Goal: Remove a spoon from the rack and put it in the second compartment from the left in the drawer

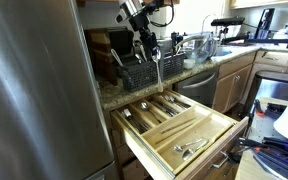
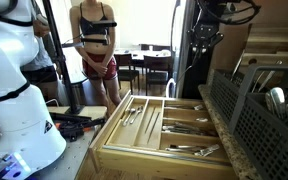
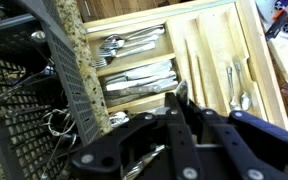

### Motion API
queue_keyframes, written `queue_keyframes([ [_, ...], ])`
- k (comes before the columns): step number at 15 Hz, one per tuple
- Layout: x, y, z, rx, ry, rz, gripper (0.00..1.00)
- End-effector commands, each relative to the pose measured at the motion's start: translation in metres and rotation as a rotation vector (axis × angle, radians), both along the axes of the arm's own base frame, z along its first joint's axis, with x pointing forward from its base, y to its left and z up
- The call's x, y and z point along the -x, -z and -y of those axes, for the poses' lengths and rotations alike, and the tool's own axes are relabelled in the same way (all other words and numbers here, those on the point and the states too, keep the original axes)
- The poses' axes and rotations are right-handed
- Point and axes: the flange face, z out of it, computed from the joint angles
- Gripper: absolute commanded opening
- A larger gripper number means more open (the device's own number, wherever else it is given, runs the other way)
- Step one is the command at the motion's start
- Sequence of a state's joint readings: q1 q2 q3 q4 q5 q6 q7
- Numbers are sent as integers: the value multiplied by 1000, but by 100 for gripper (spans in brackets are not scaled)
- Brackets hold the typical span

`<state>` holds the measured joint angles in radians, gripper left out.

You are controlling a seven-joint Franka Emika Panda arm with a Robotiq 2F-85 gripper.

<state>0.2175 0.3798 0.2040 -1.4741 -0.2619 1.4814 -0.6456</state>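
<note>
**Pale-wood drawer open below the gripper, rack at its side**

Pale wood makes up the drawer [image 1: 216,152] [image 2: 112,122] [image 3: 209,45], which is pulled fully out beneath the speckled stone counter edge [image 3: 79,70] and lies below and in front of the gripper. It is divided by thin slats into long narrow slots beside a wider section. Forks [image 3: 129,45] and knives [image 3: 139,85] are seen in the slots nearest the counter; which slot is the second compartment from the left cannot be settled from these views.

The dark grey plastic rack [image 1: 144,72] [image 2: 246,115] [image 3: 29,100] is set on the counter, directly under the gripper in an exterior view and off to its side in the wrist view. Metal cutlery [image 2: 275,98], with rounded spoon-like ends, is stood inside it.

The gripper [image 1: 144,45] [image 2: 202,58] [image 3: 179,110] is held pointing down above the counter edge. Its jaws are nearly closed, and a spoon is held.
</note>
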Motion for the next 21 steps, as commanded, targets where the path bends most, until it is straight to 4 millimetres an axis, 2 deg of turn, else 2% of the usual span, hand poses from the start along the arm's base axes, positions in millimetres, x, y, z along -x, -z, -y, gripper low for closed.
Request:
queue_keyframes([
  [1,-3,-2,0,-26,-20,-21,5],
  [21,-11,13,-7,-78,-122,-51,6],
])
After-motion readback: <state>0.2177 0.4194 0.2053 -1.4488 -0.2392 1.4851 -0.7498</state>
